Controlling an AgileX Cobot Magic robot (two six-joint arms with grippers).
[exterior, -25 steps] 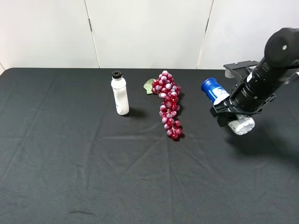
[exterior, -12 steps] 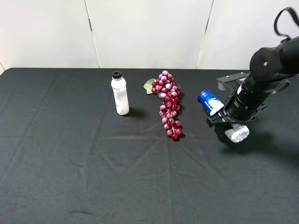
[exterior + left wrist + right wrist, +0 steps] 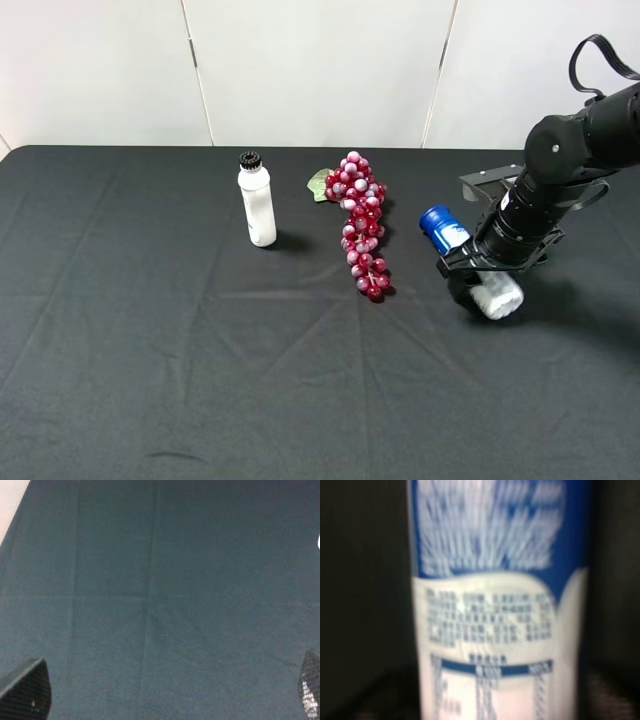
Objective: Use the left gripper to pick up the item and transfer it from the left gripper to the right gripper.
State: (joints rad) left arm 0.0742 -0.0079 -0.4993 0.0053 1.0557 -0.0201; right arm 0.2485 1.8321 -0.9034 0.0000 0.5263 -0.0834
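Low over the cloth (image 3: 150, 350), right hand (image 3: 484, 268) clamps the tilted can (image 3: 462, 252).

Blk table (image 3: 150, 350), wht bottle (image 3: 258, 205), grapes (image 3: 361, 222)

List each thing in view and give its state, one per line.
Spray can: tilted, blue cap on, held in the right gripper.
White bottle: upright on the table, black cap on.
Grapes: lying on the table, untouched.
Right gripper: shut on the spray can.
Left gripper: open, empty, over bare cloth.
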